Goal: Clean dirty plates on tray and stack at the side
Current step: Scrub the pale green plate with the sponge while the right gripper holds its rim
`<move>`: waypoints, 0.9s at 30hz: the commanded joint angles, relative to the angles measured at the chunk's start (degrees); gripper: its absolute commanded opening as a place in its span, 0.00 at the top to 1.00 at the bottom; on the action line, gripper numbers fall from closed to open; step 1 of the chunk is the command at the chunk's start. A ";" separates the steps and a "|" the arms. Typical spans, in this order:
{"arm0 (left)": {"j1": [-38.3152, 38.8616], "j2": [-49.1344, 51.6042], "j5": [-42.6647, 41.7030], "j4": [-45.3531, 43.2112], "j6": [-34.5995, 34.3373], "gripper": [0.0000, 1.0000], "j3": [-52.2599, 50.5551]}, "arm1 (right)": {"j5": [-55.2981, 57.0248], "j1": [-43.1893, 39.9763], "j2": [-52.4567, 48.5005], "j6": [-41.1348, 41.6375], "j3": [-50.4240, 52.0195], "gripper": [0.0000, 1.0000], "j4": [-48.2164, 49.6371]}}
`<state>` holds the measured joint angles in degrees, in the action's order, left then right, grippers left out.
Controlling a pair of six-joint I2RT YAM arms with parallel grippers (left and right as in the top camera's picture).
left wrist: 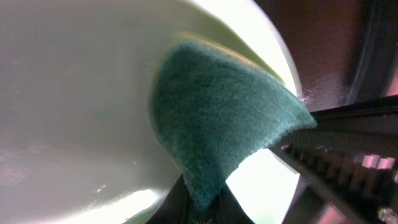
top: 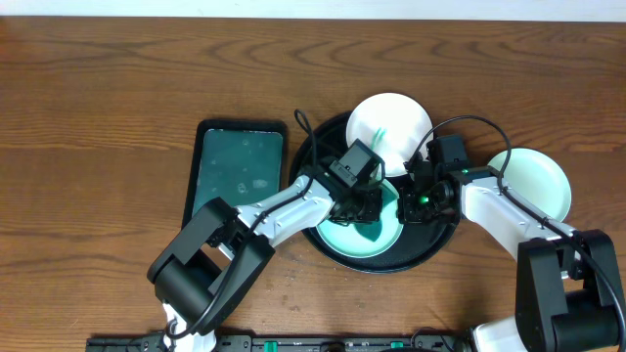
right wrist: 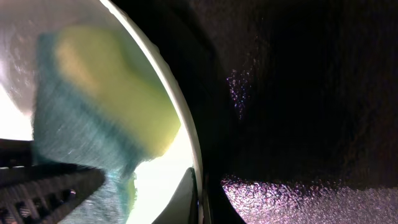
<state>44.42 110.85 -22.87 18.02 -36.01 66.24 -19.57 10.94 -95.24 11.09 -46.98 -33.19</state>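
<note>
Sponge [left wrist: 217,124]: the left wrist view shows its teal scouring face folded against the white plate. The right wrist view shows its yellow side [right wrist: 106,106]. Overhead it is only a dark green patch [top: 368,225].
Left gripper [left wrist: 200,208]: pinching the sponge's lower corner, fingers pressed together on it.
Left arm: reaches diagonally in over the tray's left rim, wrist above the plate [top: 358,203].
Near plate [top: 364,246]: lies in the tray's near half, under the sponge.
Right gripper [top: 419,203]: at this plate's right edge. Its grip is lost against the dark tray, but the right wrist view shows the fingers shut on the rim.
Tray [top: 430,244]: glossy black, speckled wet in both wrist views.
Far plate [top: 391,117]: overlaps the tray's far rim, with a green streak.
Right-hand plate [top: 538,181]: on the table, partly covered by the right arm.
</note>
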 commanded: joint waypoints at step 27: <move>-1.46 1.77 40.46 19.30 11.54 0.93 3.23 | 2.84 0.02 -1.51 -0.26 0.61 0.99 -1.11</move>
<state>45.67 110.76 12.80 36.93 -23.14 71.35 -20.08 11.00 -95.26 11.14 -46.98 -33.45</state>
